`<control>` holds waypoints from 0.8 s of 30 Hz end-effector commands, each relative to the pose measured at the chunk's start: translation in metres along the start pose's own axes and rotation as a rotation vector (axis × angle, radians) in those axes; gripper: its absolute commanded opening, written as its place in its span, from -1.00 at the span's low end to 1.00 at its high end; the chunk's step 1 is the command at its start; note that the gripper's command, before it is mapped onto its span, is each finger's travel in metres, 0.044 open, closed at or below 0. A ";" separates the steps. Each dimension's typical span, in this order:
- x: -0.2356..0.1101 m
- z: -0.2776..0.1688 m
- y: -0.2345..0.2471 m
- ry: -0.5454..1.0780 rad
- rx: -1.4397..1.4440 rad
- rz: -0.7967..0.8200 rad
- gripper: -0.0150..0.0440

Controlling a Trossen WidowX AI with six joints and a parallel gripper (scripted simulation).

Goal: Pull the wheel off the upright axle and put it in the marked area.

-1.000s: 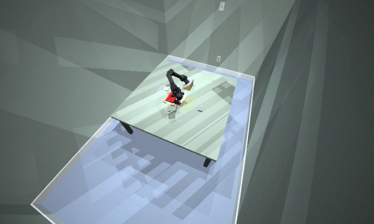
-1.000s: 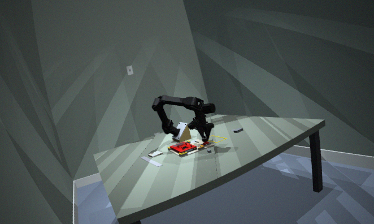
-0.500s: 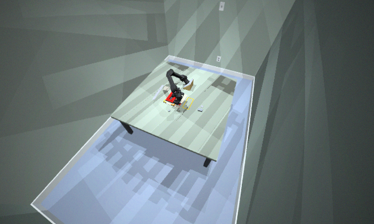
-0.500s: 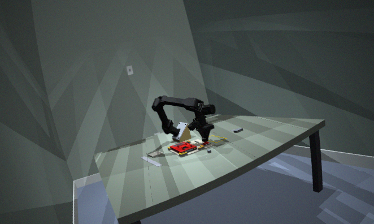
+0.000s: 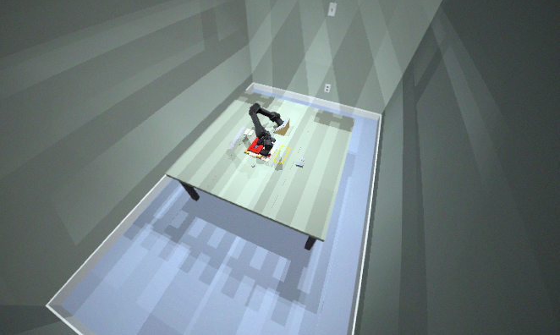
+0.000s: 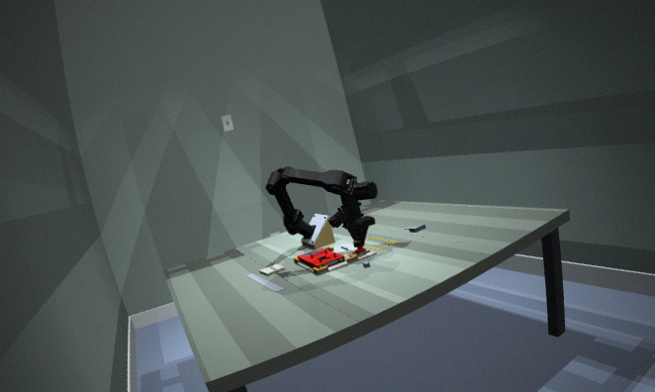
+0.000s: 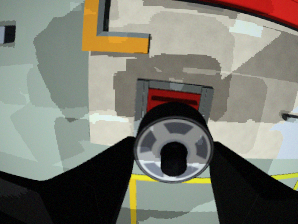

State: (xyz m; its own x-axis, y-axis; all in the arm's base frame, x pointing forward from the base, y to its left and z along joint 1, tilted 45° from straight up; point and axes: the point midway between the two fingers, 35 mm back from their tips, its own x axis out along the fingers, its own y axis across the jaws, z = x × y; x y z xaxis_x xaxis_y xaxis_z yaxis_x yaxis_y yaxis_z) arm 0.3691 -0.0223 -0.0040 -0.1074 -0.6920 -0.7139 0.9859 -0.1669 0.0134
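In the wrist view a grey wheel with a dark hub sits on the upright axle, above a small red and grey mount. My gripper is shut on the wheel, with one black finger on each side of it. The marked area is a yellow outlined rectangle on the table, just beside the wheel. In the top and exterior views the wheel is too small and hidden by the gripper.
A red board on a pale base lies next to the axle. An orange L-shaped mark lies near it. A tan wedge stand, pale flat pieces and small grey parts lie around on the table.
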 end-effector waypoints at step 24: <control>-0.009 0.000 0.000 0.002 0.003 0.001 -0.49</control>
State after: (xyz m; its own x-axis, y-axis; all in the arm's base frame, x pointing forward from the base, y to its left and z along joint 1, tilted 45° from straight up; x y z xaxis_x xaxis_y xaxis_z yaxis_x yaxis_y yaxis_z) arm 0.3692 -0.0192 0.0005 -0.1135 -0.6909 -0.7140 0.9849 -0.1726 0.0105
